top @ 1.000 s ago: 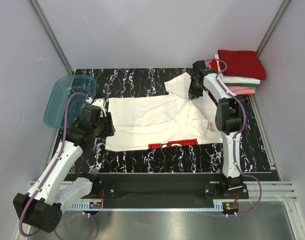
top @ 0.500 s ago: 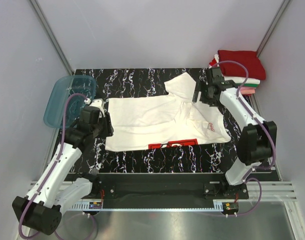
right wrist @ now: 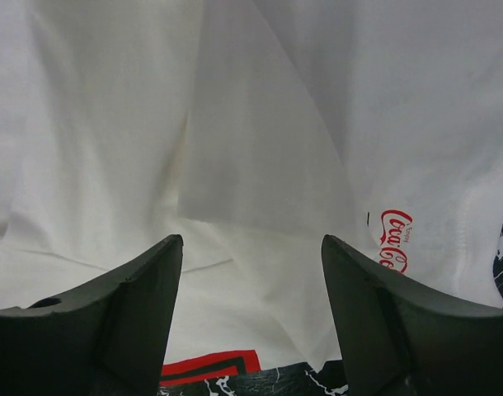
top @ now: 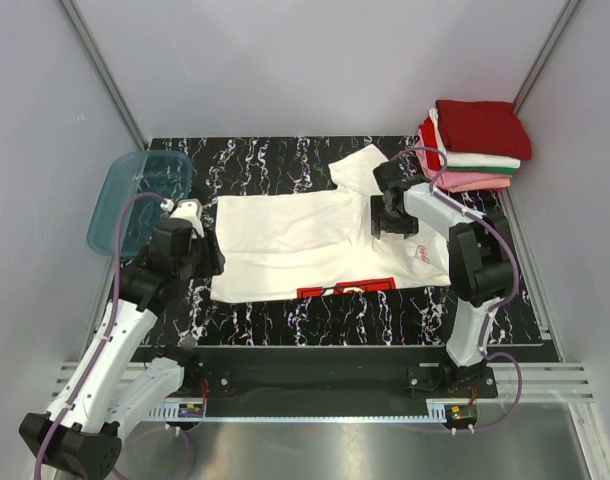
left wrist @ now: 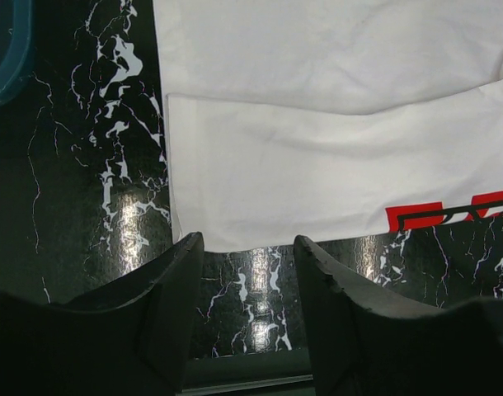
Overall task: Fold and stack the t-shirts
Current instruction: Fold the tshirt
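Note:
A white t-shirt point(top: 305, 228) lies spread on the black marbled mat, partly folded, with a red print point(top: 345, 288) at its near edge and a small red logo point(top: 422, 253) on the right. My left gripper point(top: 213, 260) hovers open just off the shirt's near-left corner point(left wrist: 235, 165), nothing between its fingers point(left wrist: 250, 243). Over the shirt's right-middle, my right gripper point(top: 385, 216) stands open above creased white cloth point(right wrist: 260, 124), empty point(right wrist: 251, 243), the logo point(right wrist: 393, 247) beside its right finger. Folded t-shirts, dark red on top of white and pink, are stacked point(top: 477, 148) at the back right.
A translucent teal tub point(top: 140, 200) sits off the mat's back-left corner, its edge showing in the left wrist view point(left wrist: 4, 49). The black marbled mat point(top: 285, 320) shows bare along its near strip. Grey walls close in on three sides.
The right gripper has opened and come from the shirt's back-right sleeve toward the middle of the shirt. The left arm has barely shifted.

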